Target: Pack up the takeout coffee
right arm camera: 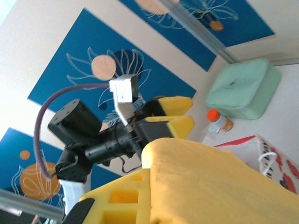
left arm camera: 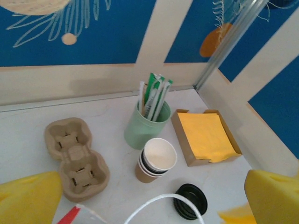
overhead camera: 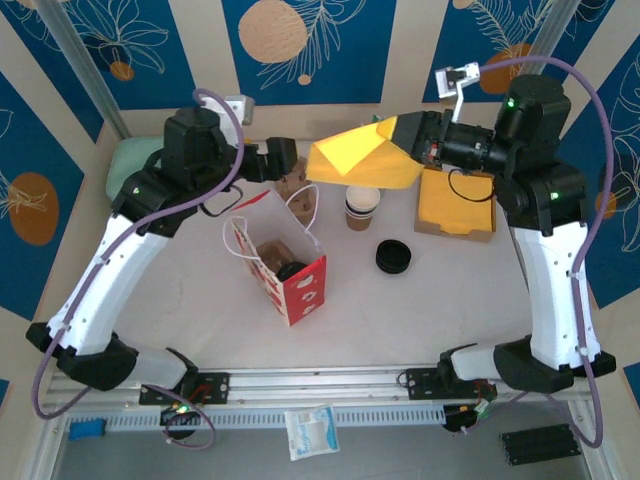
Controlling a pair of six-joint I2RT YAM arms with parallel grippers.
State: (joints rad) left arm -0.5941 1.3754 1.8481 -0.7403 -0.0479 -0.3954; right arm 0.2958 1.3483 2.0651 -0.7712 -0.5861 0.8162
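Inside the red-and-white paper bag [overhead camera: 303,288], the takeout coffee [overhead camera: 291,269] is sitting upright, its black lid showing. Just behind the bag, the left claw [left arm camera: 154,198] is hanging with its fingers wide apart. Beyond the bag, the right claw [overhead camera: 397,140] is clamping a yellow napkin [overhead camera: 350,160].

The takeout coffee, a small paper cup closed with a round black plastic lid [overhead camera: 292,269], stands upright inside the open red-and-white paper bag [overhead camera: 305,292]. From above, mostly its dark lid shows, sunk well below the bag's rim, and the cup's banded wall is largely hidden by the bag's sides. Within the bag's mouth it sits toward 5 o'clock, close to the red front wall. It lies at about 8 o'clock from the stack of lidless banded cups [overhead camera: 362,206].
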